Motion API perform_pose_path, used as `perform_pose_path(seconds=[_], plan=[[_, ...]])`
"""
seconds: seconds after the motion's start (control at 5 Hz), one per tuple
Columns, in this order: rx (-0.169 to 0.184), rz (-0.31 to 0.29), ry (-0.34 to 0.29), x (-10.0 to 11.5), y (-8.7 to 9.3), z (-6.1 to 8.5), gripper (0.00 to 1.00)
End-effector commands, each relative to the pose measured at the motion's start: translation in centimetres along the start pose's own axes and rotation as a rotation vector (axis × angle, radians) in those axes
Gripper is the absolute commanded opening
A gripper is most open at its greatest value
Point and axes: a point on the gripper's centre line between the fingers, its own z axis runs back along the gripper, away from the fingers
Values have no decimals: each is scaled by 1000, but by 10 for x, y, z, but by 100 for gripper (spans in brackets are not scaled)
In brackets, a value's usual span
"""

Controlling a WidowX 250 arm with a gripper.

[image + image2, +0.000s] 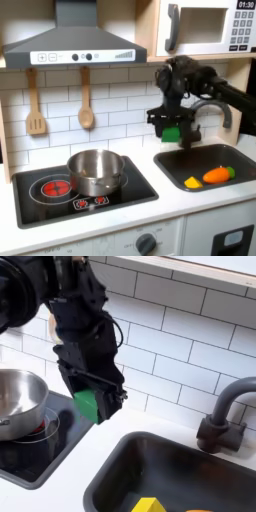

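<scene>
Your gripper [172,131] clamped a green block [88,404]; the first exterior view added a carrot [217,174] in the sink [180,162].

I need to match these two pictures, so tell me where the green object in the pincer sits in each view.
First exterior view: the green object is right of centre, in the pincer, above the sink's left end.
Second exterior view: the green object is left of centre, between the pincer's fingers, right of the silver pot.
Shared landmark: the dark faucet.
</scene>
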Motion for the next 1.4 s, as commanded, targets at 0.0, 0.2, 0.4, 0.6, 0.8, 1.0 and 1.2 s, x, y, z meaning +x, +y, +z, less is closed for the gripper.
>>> perform_pose_path(seconds=[0.0, 0.2, 0.4, 0.6, 0.8, 1.0, 1.2], plan=[[-65, -39, -70, 9, -14, 19, 0], [-71, -51, -90, 13, -19, 24, 0], [-73, -56, -126, 17, -22, 36, 0], [-114, -55, -171, 22, -30, 45, 0], [-134, -49, -192, 25, -35, 46, 0], [-193, -36, -228, 29, -38, 47, 0], [-255, 2, -276, 32, -38, 52, 0]])
